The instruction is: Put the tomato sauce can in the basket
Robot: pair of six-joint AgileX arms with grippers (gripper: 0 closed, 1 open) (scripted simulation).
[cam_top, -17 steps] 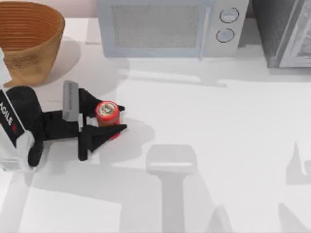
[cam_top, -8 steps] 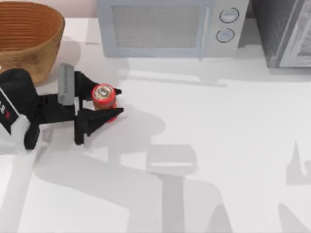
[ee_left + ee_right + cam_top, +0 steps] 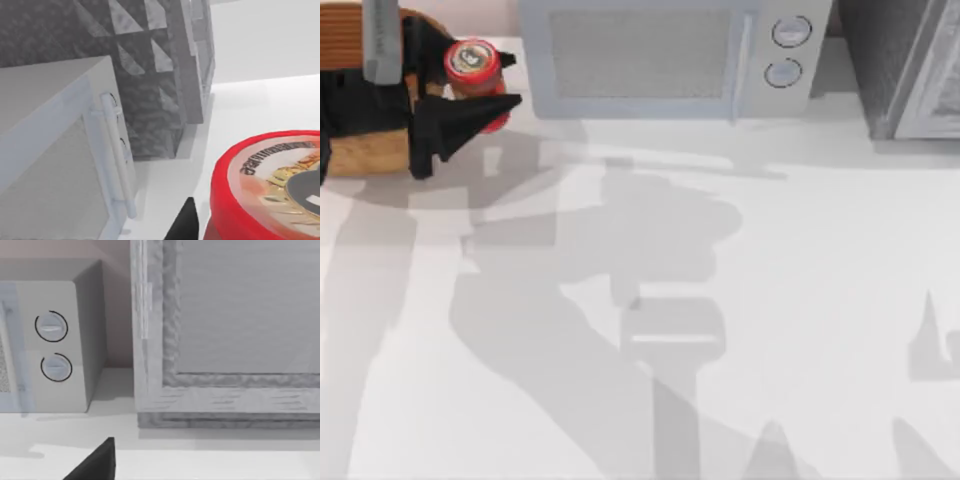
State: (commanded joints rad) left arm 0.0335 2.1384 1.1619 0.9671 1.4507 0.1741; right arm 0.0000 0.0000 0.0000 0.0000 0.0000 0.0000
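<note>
Counter (image 3: 800,300): white, carrying a microwave (image 3: 670,55) at the back.
Basket (image 3: 345,150): far left corner, partly under the arm.
Left tool (image 3: 485,85): closed around the can, raised beside the basket's right rim.
Tomato sauce can (image 3: 472,62): upright between the fingers.

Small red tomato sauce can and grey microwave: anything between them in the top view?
Nothing: bare white table separates the can, held in the left gripper, from the microwave.
</note>
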